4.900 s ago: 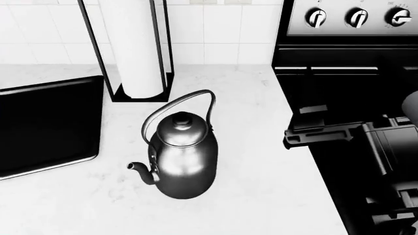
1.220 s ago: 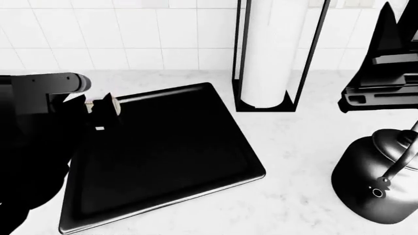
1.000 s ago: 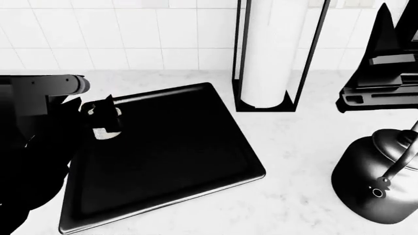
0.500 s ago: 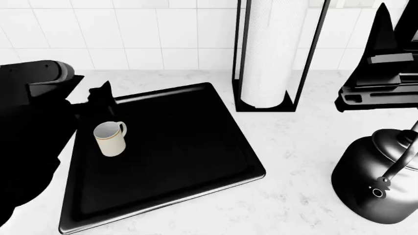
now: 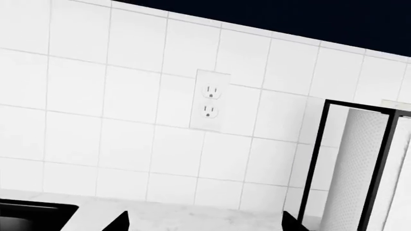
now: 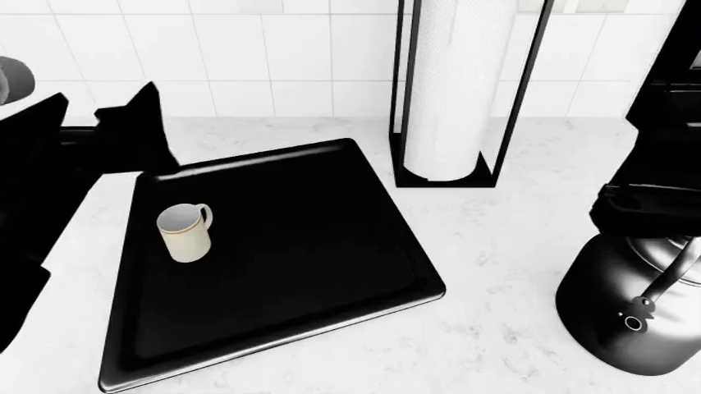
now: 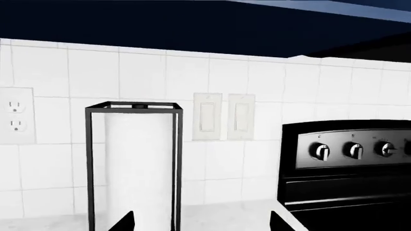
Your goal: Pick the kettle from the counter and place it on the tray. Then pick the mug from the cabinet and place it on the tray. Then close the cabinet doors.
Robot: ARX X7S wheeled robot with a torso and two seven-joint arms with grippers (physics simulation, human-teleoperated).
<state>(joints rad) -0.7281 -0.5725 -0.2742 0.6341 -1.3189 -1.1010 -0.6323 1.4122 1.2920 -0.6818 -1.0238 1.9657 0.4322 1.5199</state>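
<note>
The cream mug (image 6: pixel 184 231) stands upright on the glossy black tray (image 6: pixel 328 271), near its left rim. The dark metal kettle (image 6: pixel 625 316) rests on the white counter (image 6: pixel 515 238) at the right, off the tray, with its spout toward me. My left gripper (image 6: pixel 137 135) hangs above the tray's back left corner, clear of the mug; in the left wrist view the left gripper (image 5: pixel 205 224) is open and empty. My right arm (image 6: pixel 657 197) hovers just above the kettle. In the right wrist view the right gripper (image 7: pixel 202 224) is open and empty. The cabinet's underside is in view at the top of both wrist views.
A paper towel roll in a black wire holder (image 6: pixel 455 90) stands against the tiled wall behind the tray's right corner. A wall outlet (image 5: pixel 209 101) is on the tiles. The black stove with knobs (image 7: pixel 347 163) lies to the right of the counter.
My left gripper set the mug on the tray, let go and pulled up and back to the left. The right arm dropped toward the kettle.
</note>
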